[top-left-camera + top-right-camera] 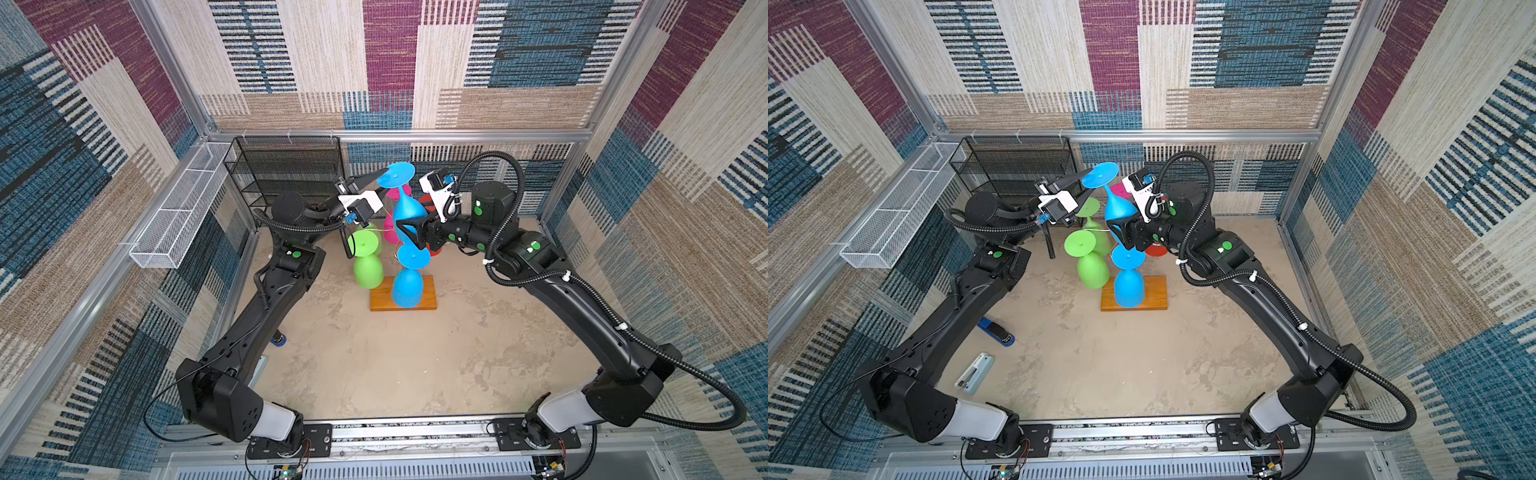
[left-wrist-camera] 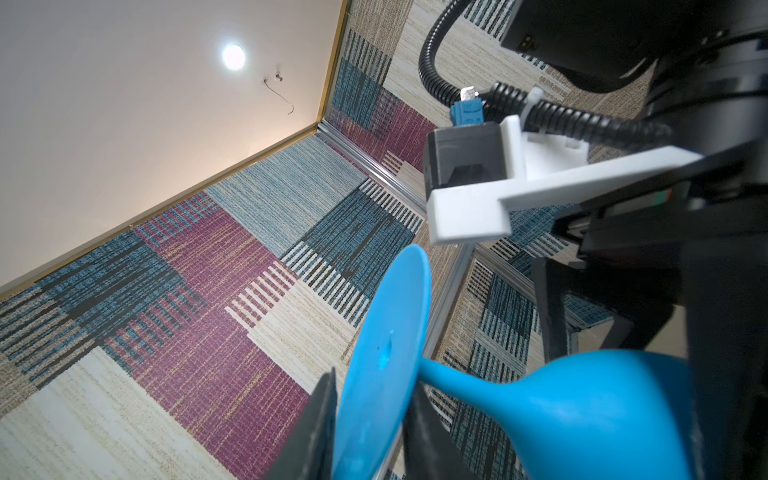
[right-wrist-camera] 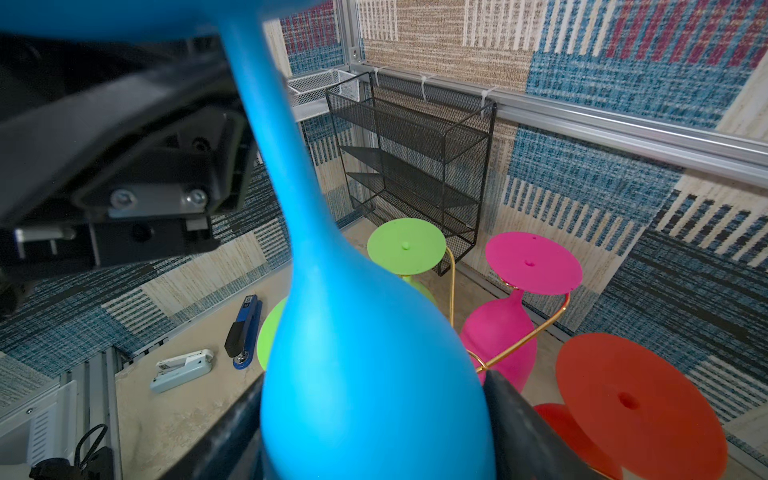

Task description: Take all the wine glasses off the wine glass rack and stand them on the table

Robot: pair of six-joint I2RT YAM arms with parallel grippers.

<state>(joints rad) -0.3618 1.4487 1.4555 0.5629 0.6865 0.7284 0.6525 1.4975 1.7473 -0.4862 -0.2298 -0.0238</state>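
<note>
Arms reach inward; right gripper [image 1: 409, 233] clamps blue wine glass [image 1: 409, 208] bowl; left gripper [image 1: 383, 180] straddles foot, grip unclear.

Patchwork carpet walls [image 1: 390, 62], mottled beige floor [image 1: 415, 353], one ceiling light [image 2: 232, 56].

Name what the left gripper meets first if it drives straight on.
The raised blue wine glass: its foot sits between the fingers of the left gripper. Beyond it, probably only the back wall, though depth is unclear.
</note>
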